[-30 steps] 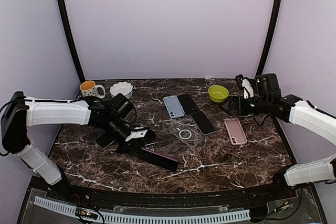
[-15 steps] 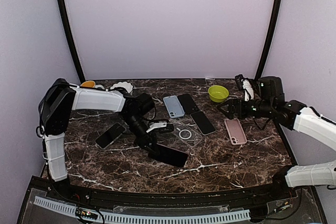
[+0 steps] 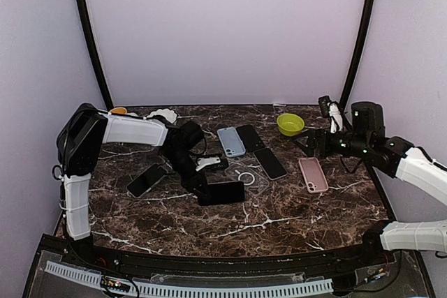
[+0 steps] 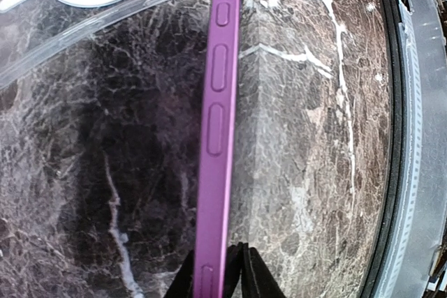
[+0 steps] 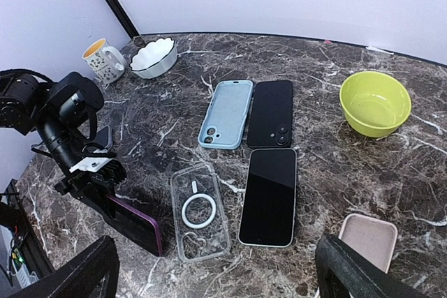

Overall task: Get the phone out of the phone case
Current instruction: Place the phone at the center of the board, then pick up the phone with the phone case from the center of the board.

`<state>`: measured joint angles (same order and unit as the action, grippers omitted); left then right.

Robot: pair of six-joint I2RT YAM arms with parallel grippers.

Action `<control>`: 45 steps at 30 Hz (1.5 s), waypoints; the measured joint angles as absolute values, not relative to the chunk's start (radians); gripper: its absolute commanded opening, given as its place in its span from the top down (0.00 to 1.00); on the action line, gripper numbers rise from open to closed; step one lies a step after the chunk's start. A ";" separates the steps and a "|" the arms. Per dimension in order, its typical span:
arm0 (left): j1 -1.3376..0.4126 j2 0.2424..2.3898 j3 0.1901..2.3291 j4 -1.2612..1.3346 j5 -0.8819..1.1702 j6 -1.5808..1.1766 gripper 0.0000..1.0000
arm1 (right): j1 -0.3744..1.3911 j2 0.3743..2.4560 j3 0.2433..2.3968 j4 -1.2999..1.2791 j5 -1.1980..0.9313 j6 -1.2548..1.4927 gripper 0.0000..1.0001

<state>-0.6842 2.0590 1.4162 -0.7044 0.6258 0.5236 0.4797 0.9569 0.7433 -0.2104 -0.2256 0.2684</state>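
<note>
Swinging inward over the last second, the left arm has carried the purple-cased phone (image 3: 223, 192) from the near-left part of the table to a spot just beside the clear case (image 3: 246, 176). Its long side now runs level where a moment ago it slanted. It stands on its long edge with the purple rim and side buttons turned upward, stretching straight out ahead of the left gripper (image 4: 223, 273). The fingers (image 4: 253, 280) sit against either face of its near end. Whether they are pinching hard or starting to slacken, I cannot tell. Holding it on edge, I'd guess, leaves the case's rim exposed for peeling. The right gripper (image 3: 311, 143) hangs well apart from the phone, jaws spread wide and empty, with the pink case (image 3: 313, 174) lying just beneath it. It is probably waiting to come in. To my eye the phone sits fully inside its case.
</note>
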 measured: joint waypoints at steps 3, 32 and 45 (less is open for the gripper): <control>-0.681 2.059 1.411 -0.685 0.614 0.513 0.70 | 0.480 0.951 0.738 -0.205 -0.223 0.270 0.01; -0.656 1.453 0.943 -0.400 -0.072 0.094 0.01 | 0.480 1.026 0.758 -0.178 -0.216 0.259 0.02; -0.476 1.542 0.948 -0.539 -0.091 0.026 0.01 | 0.487 1.034 0.770 -0.161 -0.216 0.266 0.01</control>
<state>-0.4755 1.5421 0.9478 -0.5388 -0.0910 0.0257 0.4866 1.0344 0.7704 -0.1612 -0.2157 0.2661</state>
